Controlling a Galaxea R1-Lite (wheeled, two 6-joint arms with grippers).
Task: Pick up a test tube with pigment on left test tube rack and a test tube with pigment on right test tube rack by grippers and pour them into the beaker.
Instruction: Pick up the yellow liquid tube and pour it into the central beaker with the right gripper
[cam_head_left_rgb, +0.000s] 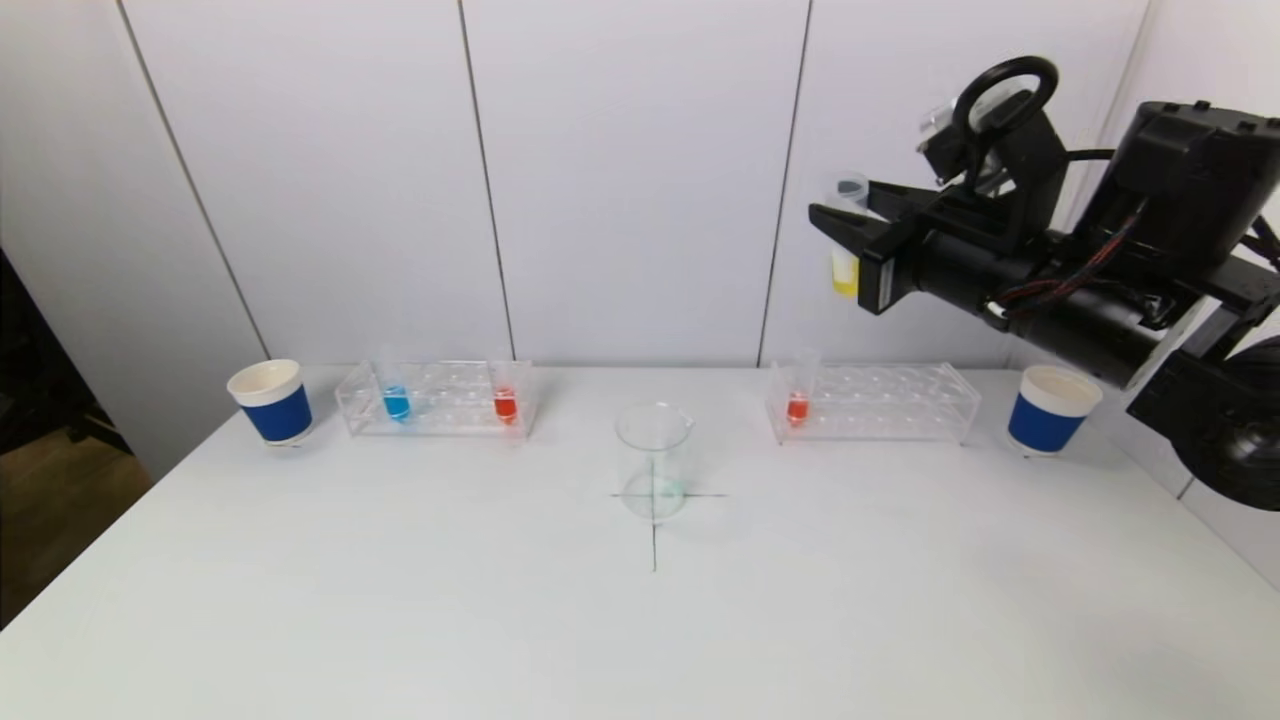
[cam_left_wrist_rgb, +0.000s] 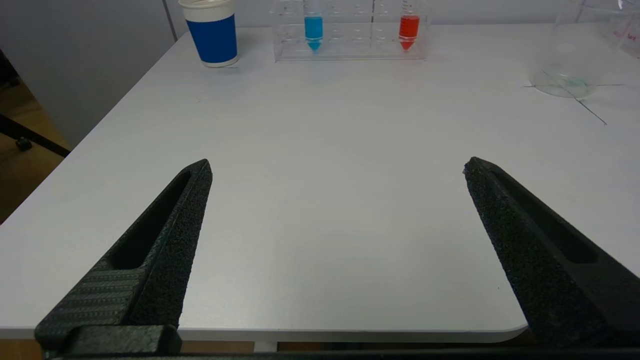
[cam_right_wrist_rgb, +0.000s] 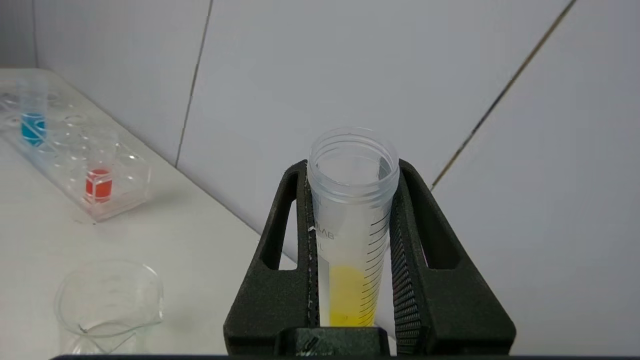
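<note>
Holding the yellow test tube (cam_right_wrist_rgb: 351, 235) upright high above the right rack (cam_head_left_rgb: 872, 401), the right gripper (cam_right_wrist_rgb: 352, 250) clamps its slick, light plastic mid-barrel; the left gripper (cam_left_wrist_rgb: 337, 167) hangs wide apart over the tabletop (cam_left_wrist_rgb: 325, 175).

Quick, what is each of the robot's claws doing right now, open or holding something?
Left gripper: open, holding nothing, low over the table's near edge.
Right gripper: shut on the yellow test tube, raised above the right rack.
</note>
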